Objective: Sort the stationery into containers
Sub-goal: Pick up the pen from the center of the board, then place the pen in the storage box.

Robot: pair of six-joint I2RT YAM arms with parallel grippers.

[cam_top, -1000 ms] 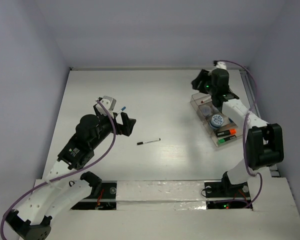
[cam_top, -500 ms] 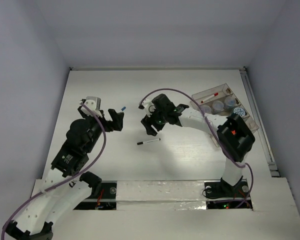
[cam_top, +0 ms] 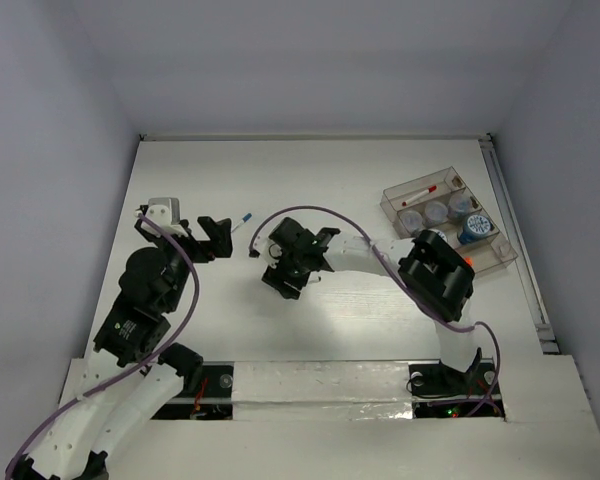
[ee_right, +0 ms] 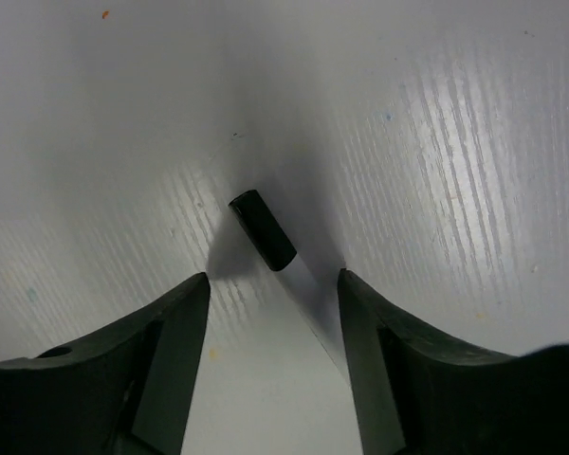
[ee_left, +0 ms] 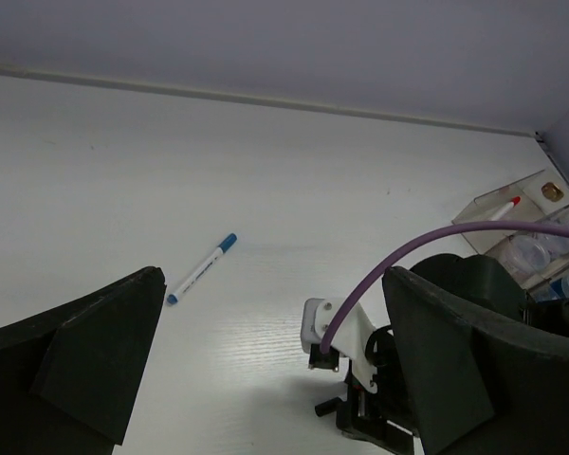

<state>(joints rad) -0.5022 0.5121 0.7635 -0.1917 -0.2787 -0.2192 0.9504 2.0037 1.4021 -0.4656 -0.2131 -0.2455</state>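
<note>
Open, empty jaws of right gripper straddle thin pen.
Looks light, stiff, slick; pinch mid-barrel. Also left gripper jaws wide, empty.

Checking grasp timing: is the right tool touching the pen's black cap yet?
Apart. In the right wrist view the black cap lies inside the open right tool, with bare table showing on both sides of it.

A white, wood-grained counter is stretching out to a pale lavender back wall, with matching side walls closing it in. Soft, even light is falling across it, casting only faint shadows.
</note>
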